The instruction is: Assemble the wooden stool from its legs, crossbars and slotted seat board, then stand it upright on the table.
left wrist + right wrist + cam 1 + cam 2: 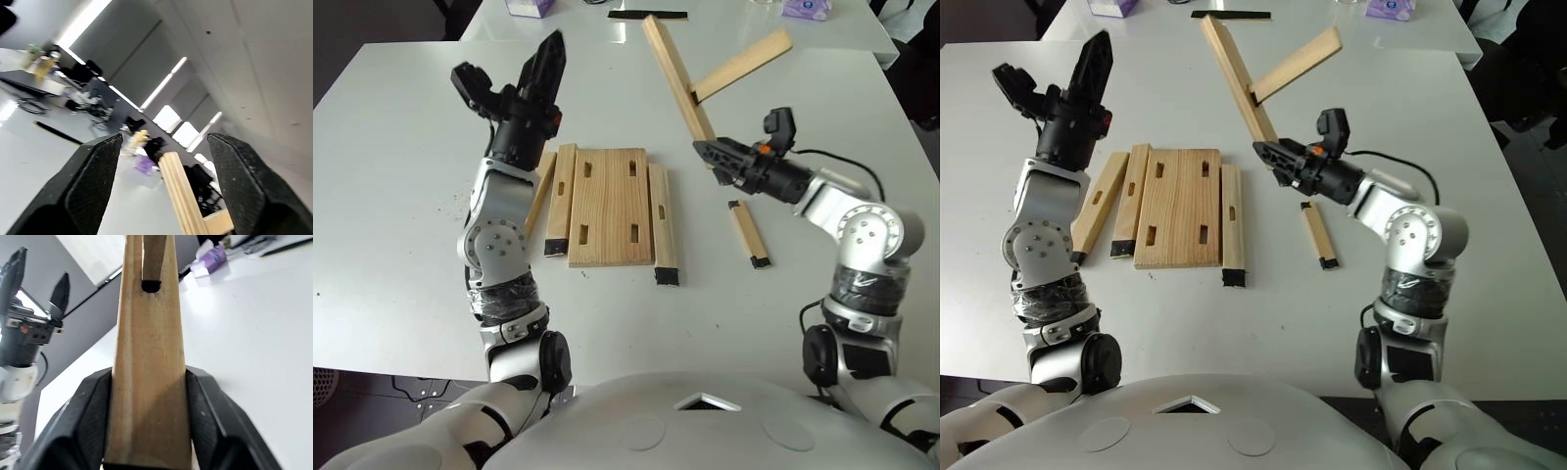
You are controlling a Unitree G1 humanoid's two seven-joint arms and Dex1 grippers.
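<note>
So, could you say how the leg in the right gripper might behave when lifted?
The leg looks like stiff solid wood. Gripped at one end by the right gripper, it may lever downward. Its crossbar might work loose.

Seat board: pale rectangular wooden seat board (609, 206) with four through-slots. It lies flat mid-tabletop, long sides running toward the far edge.
Left pieces: slotted pale wooden bar (562, 199), flat, just beside the board's left edge, dark tip at its near end. Slanted pale wooden bar (1100, 204) lies further left, with one slot.
Right piece: pale wooden bar with dark end cap (662, 223), flat along the board's right edge, cap toward the near edge.
Short piece: short pale wooden crossbar (747, 233), flat, apart from the rest toward the right edge, dark tip at its near end.
Joined pair: long pale wooden leg (675, 73) with an angled pale wooden crossbar (742, 63) seated in its slot, branching toward the far right corner. The leg's near end is clamped in the right gripper (702, 147). It is off the tabletop.
</note>
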